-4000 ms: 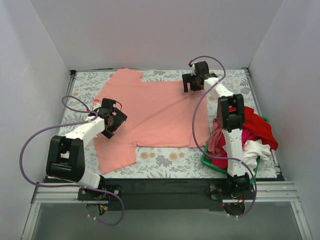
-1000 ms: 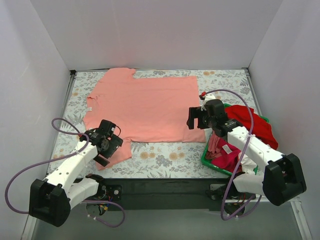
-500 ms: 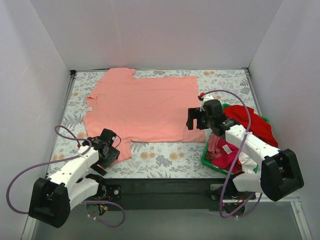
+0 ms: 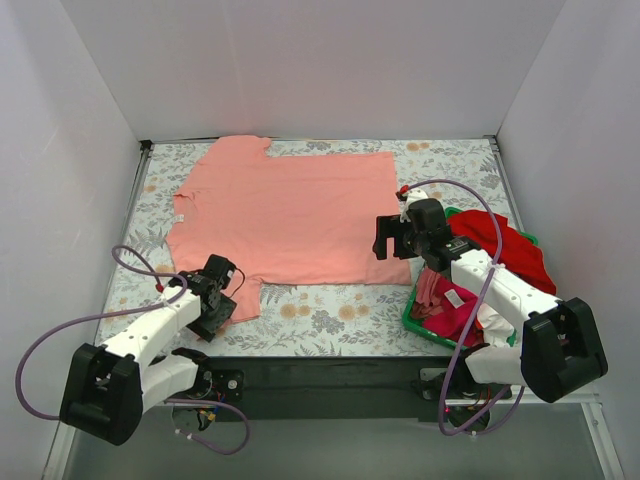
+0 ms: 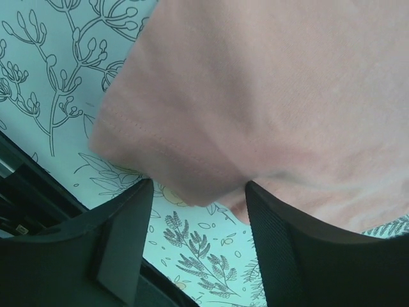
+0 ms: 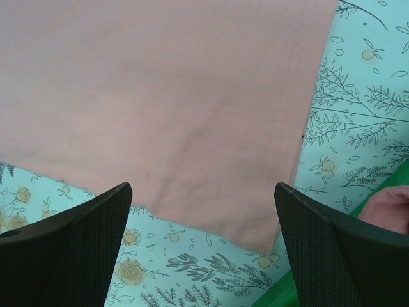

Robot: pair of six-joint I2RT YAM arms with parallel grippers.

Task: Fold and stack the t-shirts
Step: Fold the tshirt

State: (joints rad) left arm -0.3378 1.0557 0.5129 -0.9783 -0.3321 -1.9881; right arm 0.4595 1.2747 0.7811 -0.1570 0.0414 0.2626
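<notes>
Over t-shirt [image 4: 290,215] edges: left end effector [image 5: 199,192], right end effector [image 6: 203,192], both spread.

Overhead wide; wrist cameras close above shirt [image 4: 290,210].

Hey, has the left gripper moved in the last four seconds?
Yes. The left gripper has drawn back toward the near edge of the table, and now sits at the near sleeve of the salmon-pink t-shirt.
</notes>
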